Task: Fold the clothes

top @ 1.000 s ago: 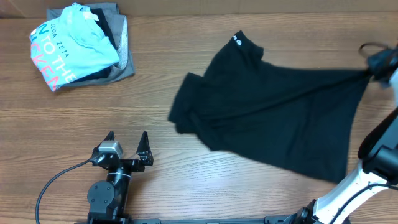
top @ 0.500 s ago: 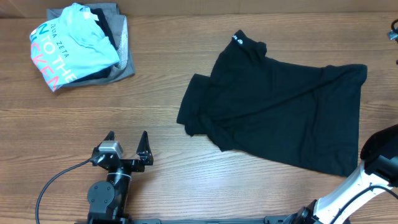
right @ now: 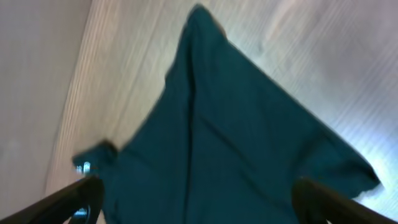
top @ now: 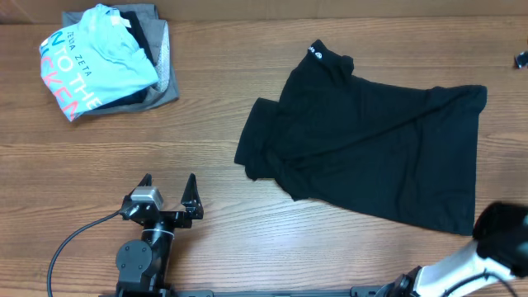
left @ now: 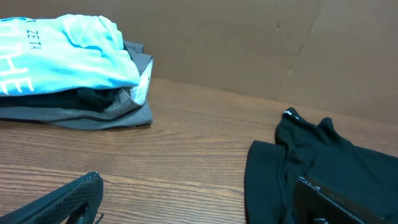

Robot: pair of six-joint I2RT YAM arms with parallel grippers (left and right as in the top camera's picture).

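Observation:
The clothes, a black T-shirt (top: 371, 157), lie spread and creased on the right half of the table, a small white logo (top: 315, 46) at the far neck edge. In the right wrist view the T-shirt (right: 230, 137) fills the frame below my right gripper (right: 199, 208), which hangs open above it with nothing between its fingers. Overhead, only a dark tip of that gripper shows at the right edge. My left gripper (top: 169, 191) stands open near the front edge, left of the T-shirt (left: 323, 162) and apart from it; its fingertips (left: 81, 193) hold nothing.
A pile of folded garments lies at the far left: a light blue tee with lettering (top: 91, 58) on grey ones (top: 161, 82). A brown wall (left: 249, 43) runs behind the table. The right arm's base (top: 495, 239) stands at the front right corner.
My right gripper opened, let go of the T-shirt's far right corner and drew off to the right. The stretched cloth dropped and settled flat on the table. The left arm stayed still.

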